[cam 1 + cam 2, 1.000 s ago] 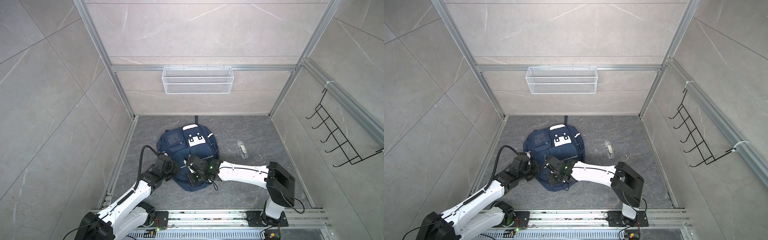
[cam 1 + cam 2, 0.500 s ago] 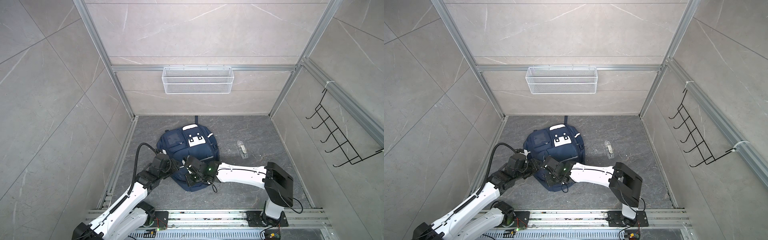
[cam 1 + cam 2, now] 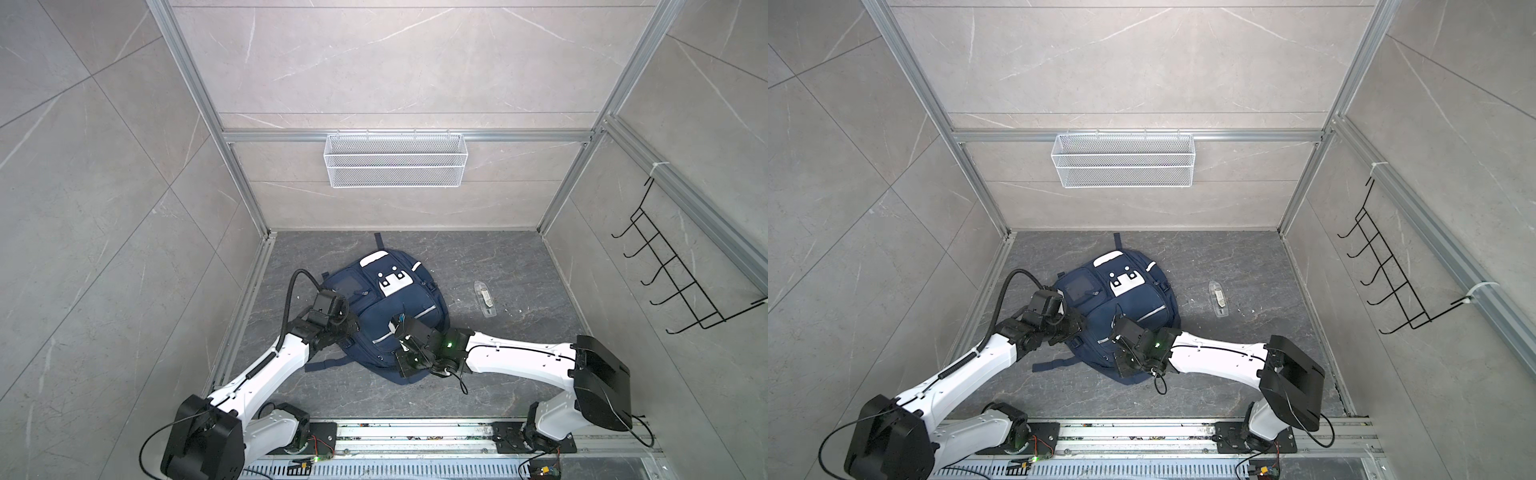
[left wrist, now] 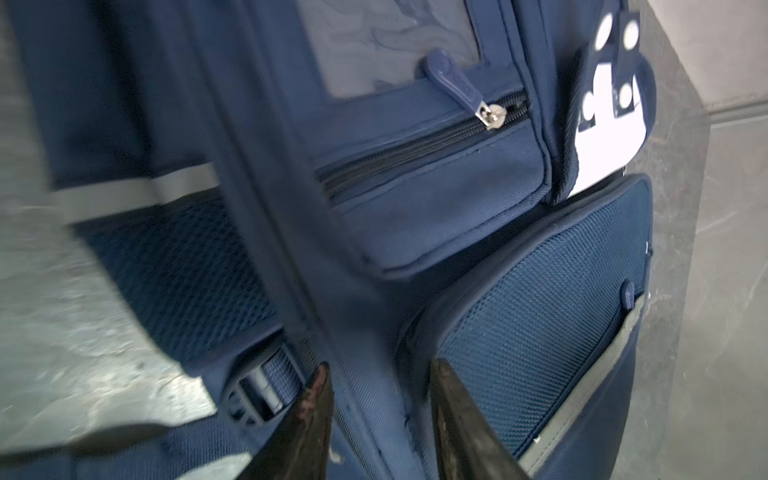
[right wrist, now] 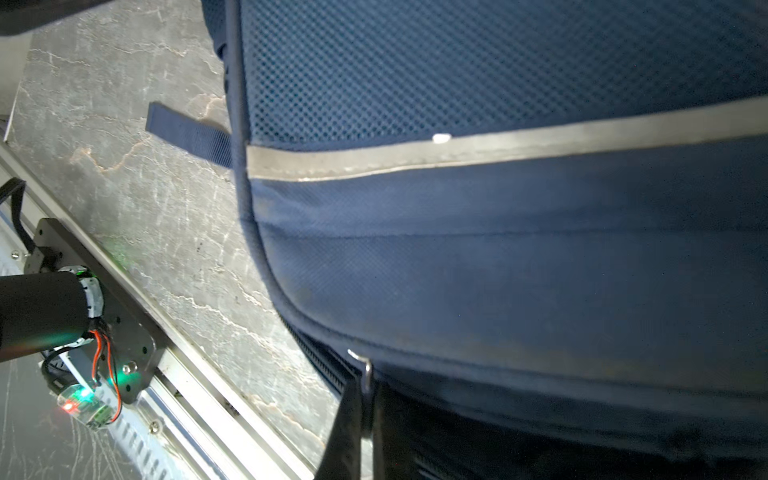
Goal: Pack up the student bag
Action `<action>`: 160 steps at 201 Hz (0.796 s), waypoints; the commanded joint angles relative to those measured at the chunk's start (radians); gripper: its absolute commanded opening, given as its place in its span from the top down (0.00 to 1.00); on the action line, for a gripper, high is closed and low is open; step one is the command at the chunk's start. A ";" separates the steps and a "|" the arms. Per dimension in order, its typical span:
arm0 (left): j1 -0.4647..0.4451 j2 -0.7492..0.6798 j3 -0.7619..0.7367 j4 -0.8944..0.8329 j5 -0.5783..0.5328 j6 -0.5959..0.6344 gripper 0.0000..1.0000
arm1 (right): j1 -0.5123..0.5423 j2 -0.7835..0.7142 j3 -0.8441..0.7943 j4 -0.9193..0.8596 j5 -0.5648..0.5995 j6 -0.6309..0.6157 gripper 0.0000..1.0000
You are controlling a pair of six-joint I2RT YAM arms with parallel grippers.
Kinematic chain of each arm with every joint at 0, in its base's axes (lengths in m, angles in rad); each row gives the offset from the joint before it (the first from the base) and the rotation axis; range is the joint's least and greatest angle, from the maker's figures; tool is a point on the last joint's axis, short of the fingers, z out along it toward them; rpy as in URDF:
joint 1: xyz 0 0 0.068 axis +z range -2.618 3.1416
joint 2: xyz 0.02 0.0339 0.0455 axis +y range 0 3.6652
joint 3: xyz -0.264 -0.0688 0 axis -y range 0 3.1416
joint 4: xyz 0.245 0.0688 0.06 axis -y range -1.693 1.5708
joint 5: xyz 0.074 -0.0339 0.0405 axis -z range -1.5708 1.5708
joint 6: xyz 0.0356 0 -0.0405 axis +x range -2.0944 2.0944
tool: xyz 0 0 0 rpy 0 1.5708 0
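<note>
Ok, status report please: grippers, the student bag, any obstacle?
Left gripper open over student bag seam. Right gripper shut on zip pull at bag's edge. Bag lies on floor. Small clear item lies apart, right arm's side.

Overhead pair, wrist views — near student bag [image 4: 415, 216]

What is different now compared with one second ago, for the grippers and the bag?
The left gripper opened: its jaws now stand apart over the student bag, holding nothing. The right gripper shifted slightly rightward, still shut on a zip pull at the bag's near edge. The bag turned and shifted on the floor; the small clear item there stayed put.
</note>
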 commanded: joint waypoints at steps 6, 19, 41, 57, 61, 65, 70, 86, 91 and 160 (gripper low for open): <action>0.002 0.059 0.045 0.106 0.103 0.033 0.59 | -0.002 -0.007 0.008 -0.035 -0.017 -0.001 1.00; 0.001 0.073 0.046 0.127 0.114 0.027 0.61 | 0.004 0.010 0.022 -0.019 -0.033 0.005 1.00; 0.000 0.080 0.032 0.152 0.124 0.012 0.64 | 0.023 0.046 0.055 0.000 -0.045 0.013 1.00; 0.001 0.074 0.022 0.167 0.133 0.000 0.72 | 0.038 0.081 0.087 0.005 -0.051 0.019 1.00; -0.001 0.074 0.019 0.169 0.133 -0.002 0.75 | 0.039 0.087 0.092 0.006 -0.052 0.019 1.00; -0.001 0.071 0.019 0.170 0.135 -0.005 0.78 | 0.043 0.095 0.103 0.006 -0.057 0.023 1.00; -0.002 0.067 0.018 0.170 0.135 -0.009 0.81 | 0.049 0.106 0.115 0.006 -0.060 0.024 1.00; -0.003 0.060 0.014 0.175 0.139 -0.022 0.90 | 0.063 0.138 0.160 0.004 -0.072 0.027 1.00; -0.003 0.056 0.013 0.177 0.140 -0.025 0.92 | 0.068 0.149 0.173 0.003 -0.077 0.026 1.00; -0.007 0.022 -0.032 0.199 0.129 -0.062 1.00 | 0.069 0.292 0.355 0.007 0.039 0.142 1.00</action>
